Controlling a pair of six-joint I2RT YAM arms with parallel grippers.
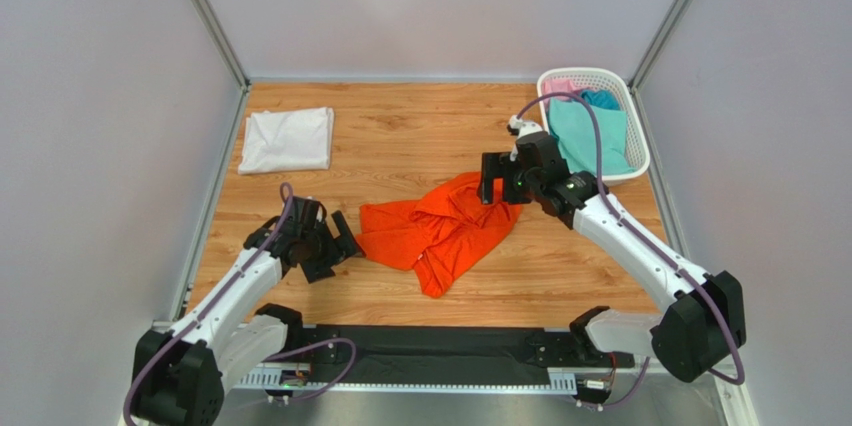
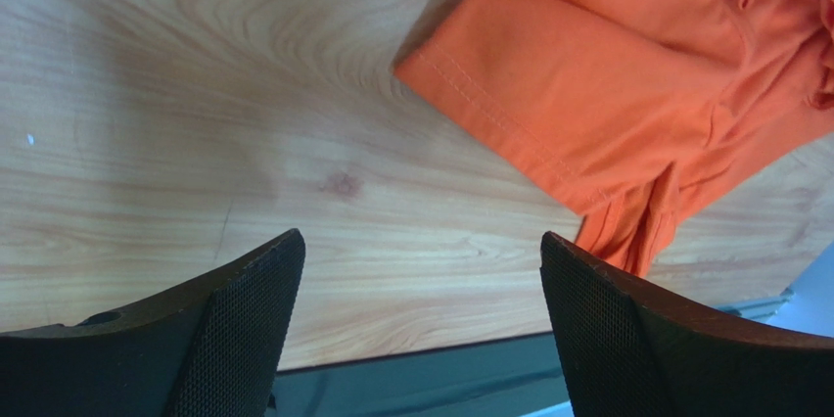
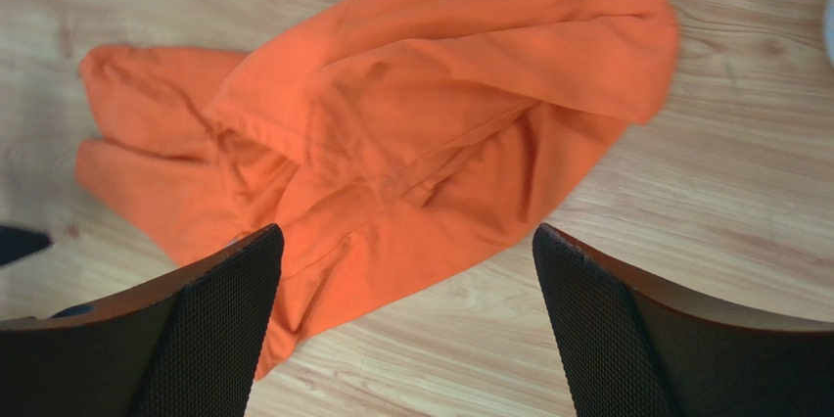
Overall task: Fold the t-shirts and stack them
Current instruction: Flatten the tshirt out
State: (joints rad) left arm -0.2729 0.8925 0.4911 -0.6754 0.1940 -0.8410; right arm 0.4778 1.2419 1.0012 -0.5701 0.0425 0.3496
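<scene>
Your right gripper (image 3: 406,241) stands with its jaws wide apart and nothing caught between the mesh-faced fingers (image 3: 215,339). Just ahead of them the orange t-shirt (image 3: 392,114) lies crumpled on the wooden table (image 3: 734,241). You see a smooth rounded fold farthest from the hand, toward the right finger's side. Two rumpled ends spread out beyond the left finger. The cloth's near edge runs down past the left fingertip. To the right of the cloth there is bare wood.
</scene>
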